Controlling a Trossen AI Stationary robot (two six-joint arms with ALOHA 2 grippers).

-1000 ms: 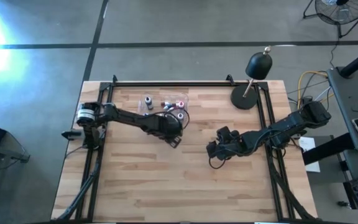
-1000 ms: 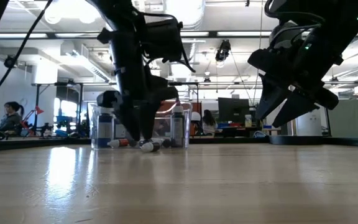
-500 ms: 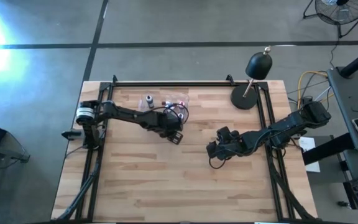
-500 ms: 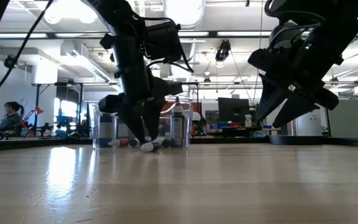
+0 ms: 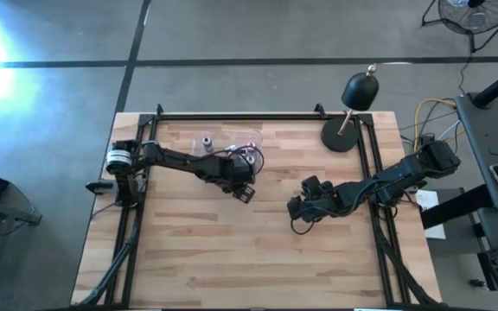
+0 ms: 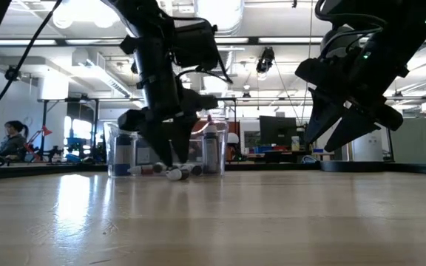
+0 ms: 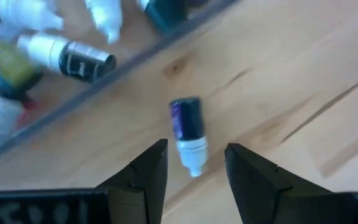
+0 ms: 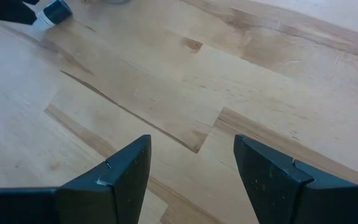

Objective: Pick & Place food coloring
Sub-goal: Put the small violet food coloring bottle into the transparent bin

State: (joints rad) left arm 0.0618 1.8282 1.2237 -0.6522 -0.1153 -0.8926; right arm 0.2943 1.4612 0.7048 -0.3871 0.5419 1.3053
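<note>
One food coloring bottle [image 7: 188, 134], dark-bodied with a white cap, lies on its side on the wood just outside the clear tray [image 7: 135, 59]. My left gripper [image 7: 194, 165] points steeply down over it. Its fingers are open on either side of the cap end and do not touch it. In the low view the same bottle [image 6: 174, 174] lies below this gripper [image 6: 167, 159]. Several more bottles [image 7: 67, 56] lie and stand inside the tray [image 5: 232, 142]. My right gripper [image 5: 296, 207] hangs open over bare wood at mid-table, right of centre [image 8: 191, 168].
A black desk lamp [image 5: 353, 112] stands at the table's far right corner. Bare wood [image 5: 249, 259] stretches along the near half of the table. In the low view, people sit at desks [image 6: 9, 140] in the room beyond.
My left gripper has stayed over the lying bottle and turned a little about its wrist. Its fingers keep the same gap. The bottle has not moved.
</note>
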